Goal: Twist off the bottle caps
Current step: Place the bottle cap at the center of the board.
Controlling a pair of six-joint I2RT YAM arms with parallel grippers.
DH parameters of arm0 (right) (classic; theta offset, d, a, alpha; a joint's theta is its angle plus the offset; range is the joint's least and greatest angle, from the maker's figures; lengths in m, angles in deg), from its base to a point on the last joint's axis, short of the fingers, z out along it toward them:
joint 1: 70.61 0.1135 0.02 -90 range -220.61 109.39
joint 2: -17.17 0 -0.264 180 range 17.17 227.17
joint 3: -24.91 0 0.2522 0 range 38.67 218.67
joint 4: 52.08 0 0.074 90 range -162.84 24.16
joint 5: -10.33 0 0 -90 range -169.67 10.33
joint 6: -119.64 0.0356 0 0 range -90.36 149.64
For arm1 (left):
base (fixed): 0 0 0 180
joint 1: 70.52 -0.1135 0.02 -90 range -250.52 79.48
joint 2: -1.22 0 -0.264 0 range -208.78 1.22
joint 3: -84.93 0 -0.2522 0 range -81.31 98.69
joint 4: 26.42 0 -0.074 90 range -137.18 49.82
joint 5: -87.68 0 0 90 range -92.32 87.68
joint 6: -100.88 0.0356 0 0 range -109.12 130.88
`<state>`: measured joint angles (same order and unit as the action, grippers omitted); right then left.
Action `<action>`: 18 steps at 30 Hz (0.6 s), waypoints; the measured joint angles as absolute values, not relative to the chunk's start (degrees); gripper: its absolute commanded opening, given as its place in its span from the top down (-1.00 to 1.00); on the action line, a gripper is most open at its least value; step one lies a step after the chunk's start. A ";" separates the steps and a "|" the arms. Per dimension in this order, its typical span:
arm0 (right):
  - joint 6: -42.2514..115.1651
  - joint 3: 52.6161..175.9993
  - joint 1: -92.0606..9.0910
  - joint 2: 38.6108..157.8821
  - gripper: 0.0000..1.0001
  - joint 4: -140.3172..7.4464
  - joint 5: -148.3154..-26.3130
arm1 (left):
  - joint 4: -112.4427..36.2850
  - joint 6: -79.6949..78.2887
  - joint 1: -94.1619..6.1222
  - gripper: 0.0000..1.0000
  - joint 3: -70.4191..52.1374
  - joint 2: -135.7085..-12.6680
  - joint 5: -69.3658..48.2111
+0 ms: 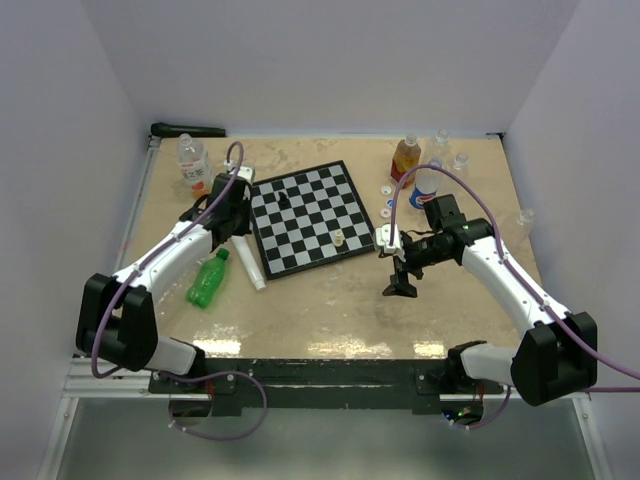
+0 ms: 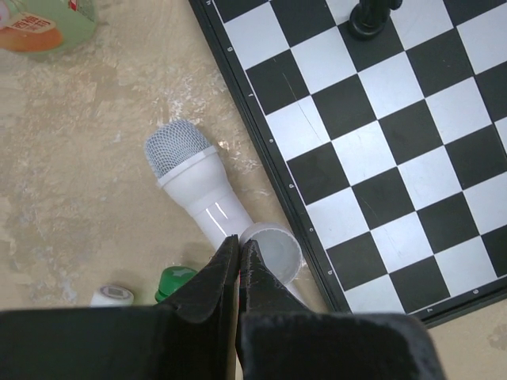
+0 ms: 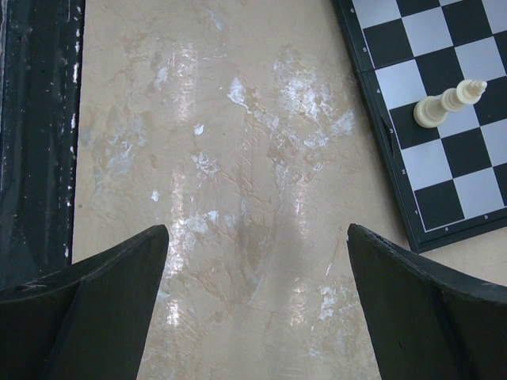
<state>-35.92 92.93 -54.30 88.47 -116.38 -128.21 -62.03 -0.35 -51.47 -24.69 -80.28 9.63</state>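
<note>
The chessboard [image 1: 305, 215] is parked mid-table, so almost everything here is placed off it. The left gripper [image 2: 238, 255] is seen pinched fully closed with a translucent white cap between the fingers. It's hung just off the board's left edge, right over the white tube [image 2: 194, 178] with the mesh end. The green bottle [image 1: 208, 281] is laid on its side near the board's near-left corner. Its green cap [image 2: 176, 280] is screwed on and caught just beside the closed fingertips in the left wrist view. A clear bottle [image 1: 192, 162] is stood beyond the far-left corner.

The right gripper [image 3: 257, 231] is spread wide with nothing held, over bare table just off the board's near-right corner. A white chess piece [image 3: 448, 101] is stood upright on the squares there. A few loose caps [image 1: 387, 203] are scattered just off the board's right edge. The orange-labelled bottle [image 1: 405, 156] and a blue-labelled bottle [image 1: 425, 190] are stood beside them.
</note>
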 measured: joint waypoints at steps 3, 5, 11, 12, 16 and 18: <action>-35.92 92.93 -54.30 88.47 -0.96 -116.38 -128.21 | -61.77 0.11 -51.86 1.00 -24.10 -81.43 10.44; -35.92 92.93 -54.30 88.47 -0.97 -116.38 -128.21 | -61.70 0.44 -52.08 1.00 -23.86 -82.16 11.05; -35.92 92.93 -54.30 88.47 -0.96 -116.38 -128.18 | -61.57 1.71 -52.48 1.00 -22.50 -84.45 13.08; -35.92 92.93 -54.30 88.47 -0.97 -116.38 -128.18 | -61.46 1.90 -52.52 1.00 -22.24 -84.95 13.58; -35.92 92.91 -54.30 88.47 -0.97 -116.36 -128.18 | -60.91 3.00 -52.96 1.00 -20.82 -87.60 15.90; -35.92 92.91 -54.30 88.47 -0.97 -116.36 -128.18 | -60.76 3.30 -53.35 1.00 -19.68 -89.37 16.71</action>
<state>-35.92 92.91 -54.30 88.47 -116.36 -128.18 -60.76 3.30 -53.35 -19.68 -89.37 16.71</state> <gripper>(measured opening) 0.983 0.021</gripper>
